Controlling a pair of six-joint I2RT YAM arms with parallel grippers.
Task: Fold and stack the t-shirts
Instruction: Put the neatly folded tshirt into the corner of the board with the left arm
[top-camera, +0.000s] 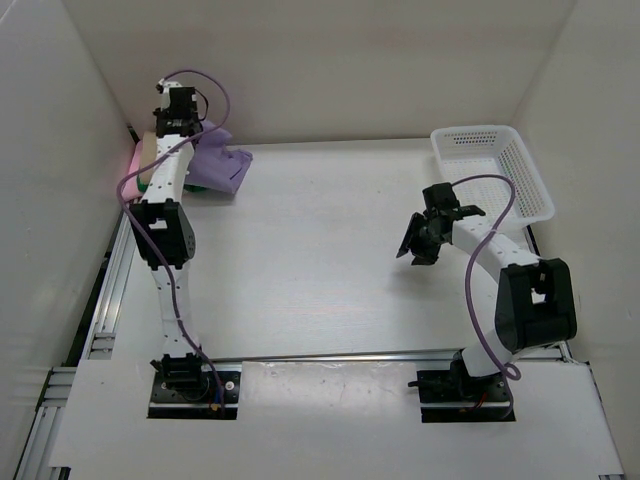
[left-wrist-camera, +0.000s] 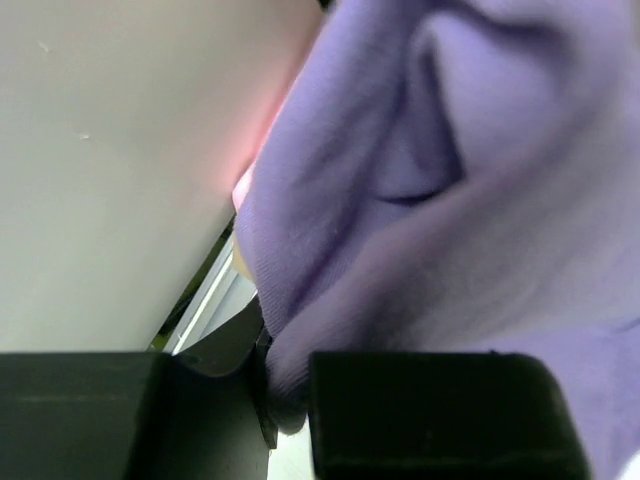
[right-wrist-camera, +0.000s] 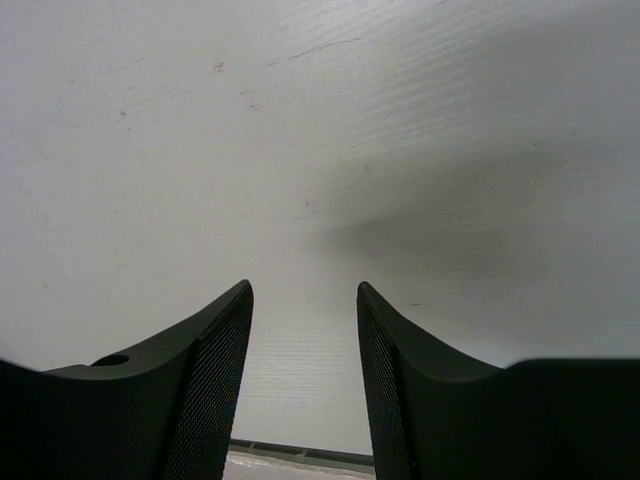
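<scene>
Left gripper (left-wrist-camera: 287, 395) pinching purple shirt (top-camera: 224, 163) over pile of shirts (top-camera: 148, 152) in far left corner, right gripper (right-wrist-camera: 304, 340) spread above table (top-camera: 320, 250), white basket (top-camera: 478, 134) far right

Far left corner: mostly covered from above, blurred up close.

From above, the left arm (top-camera: 165, 190) covers most of what lies under it, so the pink shirt (top-camera: 133, 160), tan shirt (top-camera: 150, 147) and green shirt (top-camera: 145, 184) show only as slivers. In the left wrist view the lavender shirt (left-wrist-camera: 450, 180) is blurred and cut off at the top and right edges. The left gripper (left-wrist-camera: 285, 400) is cropped at the bottom.
</scene>
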